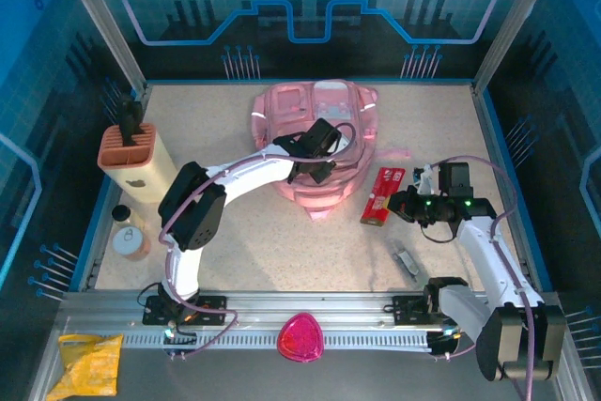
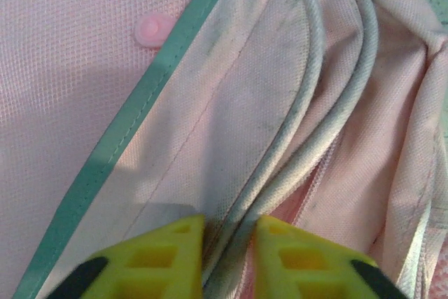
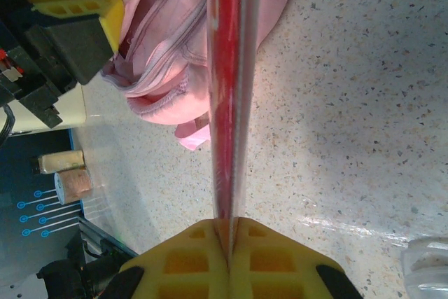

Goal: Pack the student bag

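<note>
While beside student bag [image 1: 315, 119], right end effector [image 3: 227, 232] tight on red packet [image 3: 227, 103].

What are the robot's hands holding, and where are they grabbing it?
The right gripper pinches the red packet by one end. The left gripper nips the student bag by its grey piped rim.

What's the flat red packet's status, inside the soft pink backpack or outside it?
Outside: the flat red packet, clamped in the right gripper, is beside the soft pink backpack, not in it.
</note>
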Robot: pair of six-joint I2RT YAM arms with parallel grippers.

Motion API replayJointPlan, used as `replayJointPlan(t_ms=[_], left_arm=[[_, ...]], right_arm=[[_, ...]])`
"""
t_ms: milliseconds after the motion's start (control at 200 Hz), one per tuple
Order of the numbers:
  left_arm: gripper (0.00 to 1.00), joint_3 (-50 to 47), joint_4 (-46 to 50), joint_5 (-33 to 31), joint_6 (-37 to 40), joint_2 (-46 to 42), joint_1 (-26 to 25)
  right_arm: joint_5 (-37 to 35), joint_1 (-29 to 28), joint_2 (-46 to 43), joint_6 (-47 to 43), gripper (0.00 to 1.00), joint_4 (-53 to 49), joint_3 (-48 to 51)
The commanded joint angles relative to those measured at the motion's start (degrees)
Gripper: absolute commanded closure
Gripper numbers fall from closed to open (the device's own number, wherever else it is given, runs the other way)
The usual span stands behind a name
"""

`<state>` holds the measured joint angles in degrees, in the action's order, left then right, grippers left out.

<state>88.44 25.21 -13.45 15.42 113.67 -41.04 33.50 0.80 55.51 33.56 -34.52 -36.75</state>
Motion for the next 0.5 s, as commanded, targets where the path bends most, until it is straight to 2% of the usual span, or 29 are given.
replayJointPlan(t_ms=[0,115,295,495], left_arm=[[0.89,2.8,-1.1,-1.4,-0.6,1.6,0.9],[1.00,4.0,-0.3,-0.4,-2.4,1.3,0.9],[1.00,7.8,3.6,0.8,-8.0,0.1,0.5],[1.00,12.3,6.7,-1.5,-11.3,-2.0,0.0]], right_arm=[[0.8,-0.4,-0.3,-0.8,1.00,-1.1,-1.7],[1.0,-0.1,-0.4,-1.3,1.00,-1.8,-2.5],[5.8,0.0,0.8,0.0,1.00,1.2,-3.2],[7.7,-4.1,6.1,4.2,1.00,9.3,-4.1]])
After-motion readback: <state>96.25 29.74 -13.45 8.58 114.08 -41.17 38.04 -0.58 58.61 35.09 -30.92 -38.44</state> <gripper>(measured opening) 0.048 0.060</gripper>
